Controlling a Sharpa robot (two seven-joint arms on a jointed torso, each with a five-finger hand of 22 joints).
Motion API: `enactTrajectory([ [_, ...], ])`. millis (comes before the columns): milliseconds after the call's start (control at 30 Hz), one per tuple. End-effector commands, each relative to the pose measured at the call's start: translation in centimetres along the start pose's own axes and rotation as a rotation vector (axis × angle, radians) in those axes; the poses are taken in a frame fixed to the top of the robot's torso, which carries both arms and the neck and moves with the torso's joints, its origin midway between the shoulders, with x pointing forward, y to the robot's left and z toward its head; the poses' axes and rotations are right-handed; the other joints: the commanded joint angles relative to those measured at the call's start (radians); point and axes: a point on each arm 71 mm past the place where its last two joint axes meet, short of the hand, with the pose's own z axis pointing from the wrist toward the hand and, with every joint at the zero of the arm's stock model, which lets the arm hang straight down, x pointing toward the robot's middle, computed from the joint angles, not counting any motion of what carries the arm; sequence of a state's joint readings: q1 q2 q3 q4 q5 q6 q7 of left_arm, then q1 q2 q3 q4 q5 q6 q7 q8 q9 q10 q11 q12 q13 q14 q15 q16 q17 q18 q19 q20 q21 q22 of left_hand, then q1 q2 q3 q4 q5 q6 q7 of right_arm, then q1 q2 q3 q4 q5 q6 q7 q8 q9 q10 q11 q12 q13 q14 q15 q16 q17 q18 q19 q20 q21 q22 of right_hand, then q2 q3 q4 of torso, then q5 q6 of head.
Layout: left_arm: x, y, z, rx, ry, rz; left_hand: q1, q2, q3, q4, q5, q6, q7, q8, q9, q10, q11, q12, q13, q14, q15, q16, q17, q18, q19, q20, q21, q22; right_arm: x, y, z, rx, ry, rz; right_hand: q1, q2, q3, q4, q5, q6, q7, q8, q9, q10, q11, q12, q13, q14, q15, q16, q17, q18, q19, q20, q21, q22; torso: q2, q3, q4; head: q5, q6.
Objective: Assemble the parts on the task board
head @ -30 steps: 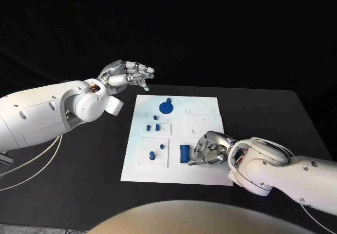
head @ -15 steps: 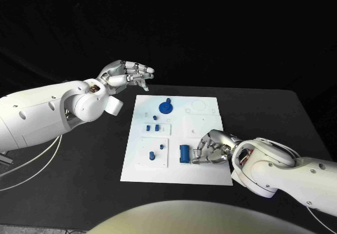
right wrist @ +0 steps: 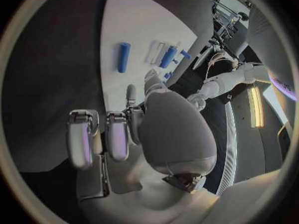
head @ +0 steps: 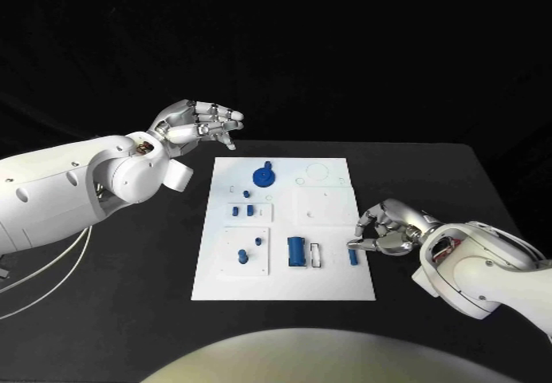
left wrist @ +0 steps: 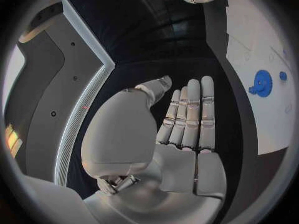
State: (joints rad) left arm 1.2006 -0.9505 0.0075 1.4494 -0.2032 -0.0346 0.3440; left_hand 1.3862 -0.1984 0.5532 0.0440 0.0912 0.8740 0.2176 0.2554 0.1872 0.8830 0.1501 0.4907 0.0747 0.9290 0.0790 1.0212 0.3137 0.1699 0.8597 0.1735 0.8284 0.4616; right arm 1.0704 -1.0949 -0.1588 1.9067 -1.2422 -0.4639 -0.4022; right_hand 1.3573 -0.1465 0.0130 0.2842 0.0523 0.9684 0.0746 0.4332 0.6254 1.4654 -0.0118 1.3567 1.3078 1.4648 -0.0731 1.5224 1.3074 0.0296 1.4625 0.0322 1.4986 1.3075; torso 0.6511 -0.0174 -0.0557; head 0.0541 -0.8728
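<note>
The white task board [head: 328,209] lies mid-table. On it sit a blue gear [head: 265,174], several small blue pegs [head: 242,256] and a larger blue cylinder [head: 296,251] beside a white bracket [head: 317,255]. A short blue peg [head: 353,257] lies loose near the board's right edge, also seen in the right wrist view as the peg [right wrist: 124,57]. My right hand [head: 385,231] hovers at that edge, fingers curled in, nothing in them, just beside the peg. My left hand [head: 202,120] is raised past the board's far left corner; its fingers [left wrist: 190,114] are stretched out and hold nothing.
The black table [head: 138,263] has free room left and right of the board. My left arm [head: 69,191] spans the left side and my right forearm [head: 483,271] the near right corner.
My right hand has drawn back to the right, from beside the large cylinder to the board's edge, and the short blue peg now shows lying there. The left hand has barely moved. The camera shifted slightly.
</note>
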Motion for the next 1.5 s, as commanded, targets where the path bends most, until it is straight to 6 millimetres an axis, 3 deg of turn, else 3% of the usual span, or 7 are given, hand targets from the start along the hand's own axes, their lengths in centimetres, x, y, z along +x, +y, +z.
enactTrajectory([
  [33,0.2,-0.2,0.0,0.017,0.009,-0.004,0.008,0.000,-0.001,-0.001,0.002,-0.006,-0.002,0.003,0.001,-0.006,0.003,0.005,0.000,-0.002,0.001,0.005,0.001,0.013,0.009,-0.001,-0.002,0.000,0.5,-0.5,-0.4,-0.028,-0.022,-0.039,0.006,0.000,0.006,0.000,-0.002,-0.007,0.000,-0.007,-0.001,0.001,0.010,-0.005,0.095,0.080,0.007,0.000,0.134,-0.013,0.078,0.007,-0.003,0.241,0.000,0.0009,-0.0012,-0.003,0.000],
  [467,0.1,-0.2,-0.1,0.014,0.012,-0.005,0.004,0.001,-0.002,0.002,0.002,-0.007,-0.001,0.004,0.001,-0.006,0.003,0.005,0.000,-0.002,0.002,0.005,0.001,0.013,0.008,-0.001,-0.003,0.000,2.4,-1.4,-0.4,0.014,-0.002,-0.081,-0.036,0.010,0.000,0.007,-0.002,0.012,0.000,-0.018,-0.009,-0.001,0.011,-0.012,0.091,0.079,0.009,-0.001,0.130,-0.013,0.077,0.012,-0.005,0.241,0.001,0.0001,0.0055,-0.008,0.000],
  [833,0.1,-0.2,-0.2,0.012,0.012,-0.005,0.003,0.001,-0.003,0.003,0.002,-0.007,-0.001,0.004,0.001,-0.007,0.003,0.005,-0.001,-0.001,0.002,0.005,0.001,0.013,0.008,-0.001,-0.003,0.000,3.3,-1.4,0.4,0.047,0.020,-0.094,-0.073,0.025,0.002,0.008,-0.002,0.021,-0.002,-0.025,-0.013,0.001,0.010,-0.011,0.094,0.079,0.008,-0.001,0.131,-0.013,0.077,0.012,-0.003,0.241,0.002,-0.0008,0.0042,-0.008,0.000],
  [1100,0.0,-0.2,-0.3,0.008,0.010,-0.004,0.004,0.003,-0.001,0.003,0.003,-0.007,-0.002,0.004,0.001,-0.007,0.003,0.006,-0.001,-0.002,0.001,0.005,0.001,0.013,0.008,-0.001,-0.004,0.000,4.2,-1.9,0.7,0.097,0.061,-0.114,-0.072,0.034,0.007,0.005,-0.002,0.024,-0.003,-0.026,-0.014,0.000,0.008,-0.012,0.092,0.079,0.007,-0.002,0.130,-0.013,0.077,0.012,-0.004,0.241,0.003,0.0001,0.0051,-0.003,0.000],
  [1267,-0.1,-0.2,-0.4,0.006,0.007,-0.003,0.004,0.003,-0.001,0.003,0.003,-0.007,-0.002,0.004,0.001,-0.007,0.003,0.006,-0.001,-0.002,0.001,0.005,0.001,0.013,0.008,-0.001,-0.004,0.000,4.5,-1.7,0.9,0.096,0.064,-0.136,-0.060,0.030,0.010,0.000,-0.002,0.027,-0.005,-0.027,-0.014,0.000,0.007,-0.012,0.093,0.079,0.006,-0.001,0.132,-0.013,0.077,0.011,-0.003,0.241,0.000,-0.0001,0.0030,-0.001,0.000],
  [1500,-0.1,-0.2,-0.4,0.006,0.007,-0.003,0.004,0.003,-0.001,0.003,0.003,-0.007,-0.002,0.004,0.001,-0.007,0.003,0.006,-0.001,-0.002,0.001,0.005,0.001,0.013,0.008,-0.001,-0.004,0.000,4.9,-1.1,1.1,0.080,0.066,-0.147,-0.037,0.024,0.016,-0.005,-0.002,0.031,-0.006,-0.029,-0.015,0.000,0.006,-0.013,0.093,0.080,0.005,0.000,0.134,-0.013,0.078,0.010,-0.002,0.241,0.001,0.0004,0.0047,0.000,0.000],
])
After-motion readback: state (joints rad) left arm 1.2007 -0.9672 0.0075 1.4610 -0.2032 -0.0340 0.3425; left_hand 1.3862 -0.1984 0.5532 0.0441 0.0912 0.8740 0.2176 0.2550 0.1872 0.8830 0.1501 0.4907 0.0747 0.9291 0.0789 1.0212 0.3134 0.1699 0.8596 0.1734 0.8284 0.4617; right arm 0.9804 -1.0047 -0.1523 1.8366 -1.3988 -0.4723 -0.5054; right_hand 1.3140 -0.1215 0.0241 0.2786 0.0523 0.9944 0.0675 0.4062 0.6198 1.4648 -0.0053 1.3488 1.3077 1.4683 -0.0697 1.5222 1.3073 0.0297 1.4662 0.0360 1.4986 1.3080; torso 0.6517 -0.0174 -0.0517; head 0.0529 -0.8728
